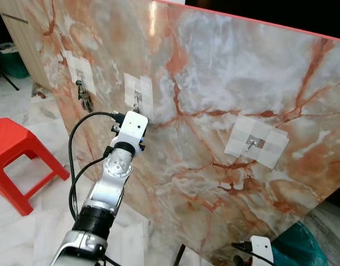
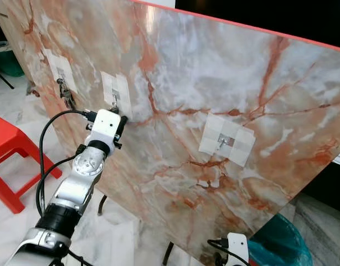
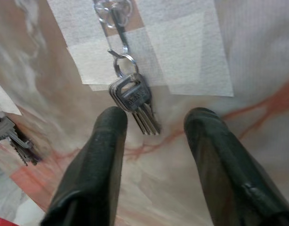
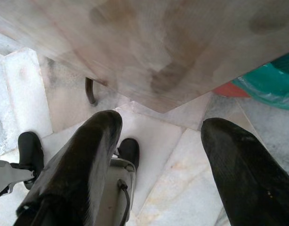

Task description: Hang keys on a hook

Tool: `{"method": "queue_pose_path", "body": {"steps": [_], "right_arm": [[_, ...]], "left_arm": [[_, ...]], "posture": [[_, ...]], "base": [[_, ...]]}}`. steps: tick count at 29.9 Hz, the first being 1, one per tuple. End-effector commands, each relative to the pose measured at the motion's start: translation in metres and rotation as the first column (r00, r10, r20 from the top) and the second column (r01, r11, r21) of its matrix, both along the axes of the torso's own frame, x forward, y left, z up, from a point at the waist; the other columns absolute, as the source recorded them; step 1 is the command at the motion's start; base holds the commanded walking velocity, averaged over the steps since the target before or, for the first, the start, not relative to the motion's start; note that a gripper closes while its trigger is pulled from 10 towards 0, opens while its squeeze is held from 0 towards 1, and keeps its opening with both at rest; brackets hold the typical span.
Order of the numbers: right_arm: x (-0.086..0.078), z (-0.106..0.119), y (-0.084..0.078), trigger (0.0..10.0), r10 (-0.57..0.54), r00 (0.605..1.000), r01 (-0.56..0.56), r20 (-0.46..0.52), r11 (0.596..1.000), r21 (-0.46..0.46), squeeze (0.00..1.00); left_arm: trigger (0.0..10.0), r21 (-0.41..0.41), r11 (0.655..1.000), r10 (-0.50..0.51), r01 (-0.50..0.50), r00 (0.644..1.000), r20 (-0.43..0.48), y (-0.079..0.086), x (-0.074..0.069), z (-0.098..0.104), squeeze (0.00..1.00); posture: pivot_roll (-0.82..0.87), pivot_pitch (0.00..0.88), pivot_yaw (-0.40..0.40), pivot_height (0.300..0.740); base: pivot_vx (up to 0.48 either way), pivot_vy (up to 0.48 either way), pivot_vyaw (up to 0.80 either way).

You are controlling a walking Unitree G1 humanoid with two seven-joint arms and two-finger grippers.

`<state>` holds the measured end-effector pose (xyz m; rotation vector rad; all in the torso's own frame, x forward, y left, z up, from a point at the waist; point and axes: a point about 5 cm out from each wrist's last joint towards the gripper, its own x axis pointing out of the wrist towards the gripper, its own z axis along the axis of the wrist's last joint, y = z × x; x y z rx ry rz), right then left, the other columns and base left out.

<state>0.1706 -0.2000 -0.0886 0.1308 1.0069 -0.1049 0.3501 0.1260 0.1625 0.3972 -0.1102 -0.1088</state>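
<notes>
Jaws of the left gripper (image 3: 154, 127) stand apart in the left wrist view, holding nothing, because the keys (image 3: 133, 100) already hang by their ring from the hook (image 3: 117, 28) on its taped patch, just ahead of the fingertips. From the left eye view, that arm reaches up against the marble board (image 1: 225, 83) at the middle hook, with another key bunch (image 1: 84, 97) further left and a bare hook (image 1: 253, 143) to the right. Down in the right wrist view, the right gripper (image 4: 158, 136) hangs idle, spread wide and empty above the floor (image 4: 172, 188).
</notes>
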Motion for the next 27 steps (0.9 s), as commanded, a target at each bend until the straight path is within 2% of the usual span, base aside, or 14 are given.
{"method": "queue_pose_path", "body": {"steps": [1,6,9,11,12,13,14,15,17,20,21,23,25,27], "right_arm": [[0.0,0.001,-0.004,10.0,-0.002,1.0,0.002,0.002,1.0,-0.011,0.0],[0.0,0.001,-0.004,10.0,-0.003,1.0,0.003,0.002,1.0,-0.011,0.0],[-0.001,0.0,-0.004,10.0,-0.003,1.0,0.003,0.001,1.0,-0.011,0.0],[-0.001,0.0,-0.004,10.0,-0.004,1.0,0.004,0.0,1.0,-0.012,0.0],[-0.001,0.0,-0.004,10.0,-0.004,1.0,0.004,0.0,1.0,-0.012,0.0],[-0.001,0.0,-0.004,10.0,-0.005,1.0,0.005,-0.001,1.0,-0.012,0.0],[-0.001,0.0,-0.004,10.0,-0.006,1.0,0.006,-0.001,1.0,-0.012,0.0],[-0.001,0.0,-0.004,10.0,-0.006,1.0,0.006,-0.001,1.0,-0.012,0.0],[-0.001,0.0,-0.004,10.0,-0.006,1.0,0.006,-0.002,1.0,-0.013,0.0],[0.0,0.0,-0.004,10.0,-0.004,1.0,0.004,-0.005,1.0,-0.016,0.0],[0.0,0.0,-0.004,10.0,-0.004,1.0,0.004,-0.005,1.0,-0.016,0.0],[-0.001,0.0,-0.004,10.0,-0.007,1.0,0.007,-0.006,1.0,-0.017,0.0],[-0.001,0.0,-0.004,10.0,-0.01,1.0,0.01,-0.007,1.0,-0.018,0.0],[-0.001,0.0,-0.004,10.0,-0.011,1.0,0.011,-0.009,1.0,-0.019,0.0]], "left_arm": [[10.0,-0.011,1.0,-0.008,0.008,1.0,0.003,-0.003,-0.004,0.002,1.0],[10.0,-0.028,0.999,0.032,-0.032,0.999,-0.007,0.006,-0.013,-0.007,1.0],[10.0,-0.025,0.997,0.073,-0.074,0.997,-0.032,0.018,-0.026,-0.021,1.0],[10.0,0.008,0.992,0.124,-0.124,0.987,-0.097,0.037,-0.042,-0.047,1.0],[10.0,0.008,0.992,0.124,-0.124,0.987,-0.097,0.037,-0.042,-0.047,1.0],[10.0,0.011,0.988,0.156,-0.156,0.976,-0.155,0.048,-0.051,-0.065,0.34],[10.0,0.014,0.986,0.168,-0.168,0.97,-0.175,0.051,-0.054,-0.07,0.34],[10.0,0.027,0.984,0.178,-0.177,0.962,-0.206,0.056,-0.058,-0.078,0.0],[10.0,0.026,0.979,0.201,-0.202,0.937,-0.287,0.065,-0.066,-0.097,0.0],[10.0,0.033,0.978,0.2,-0.207,0.875,-0.441,0.074,-0.082,-0.135,0.0],[10.0,0.033,0.978,0.2,-0.207,0.875,-0.441,0.074,-0.082,-0.135,0.0],[10.0,0.063,0.989,0.144,-0.133,0.805,-0.575,0.072,-0.097,-0.167,0.0],[10.0,0.087,0.993,0.116,-0.078,0.755,-0.646,0.069,-0.109,-0.187,0.0],[10.0,0.124,0.99,0.134,-0.067,0.723,-0.678,0.07,-0.115,-0.196,0.0]], "posture": [[-0.01,0.0,-0.093,0.74],[-0.01,0.0,-0.092,0.74],[-0.01,0.0,-0.088,0.74],[-0.01,0.0,-0.084,0.74],[-0.01,0.0,-0.084,0.74],[-0.01,0.0,-0.082,0.74],[-0.01,0.0,-0.082,0.74],[-0.01,0.0,-0.082,0.74],[-0.01,0.0,-0.082,0.74],[0.0,0.0,-0.083,0.74],[0.0,0.0,-0.083,0.74],[0.0,0.0,-0.078,0.74],[0.0,0.0,-0.077,0.74],[0.0,0.0,-0.076,0.74]], "base": [[0.0,0.0,0.0],[0.0,0.0,0.0],[0.0,0.0,0.0],[0.0,0.0,0.0],[0.0,0.0,0.0],[0.0,0.0,0.0],[0.0,0.0,0.0],[0.0,0.0,0.0],[0.0,0.0,0.0],[0.0,0.0,0.0],[0.0,0.0,0.0],[0.0,0.0,0.0],[0.0,0.0,0.0],[0.0,0.0,0.0]]}}
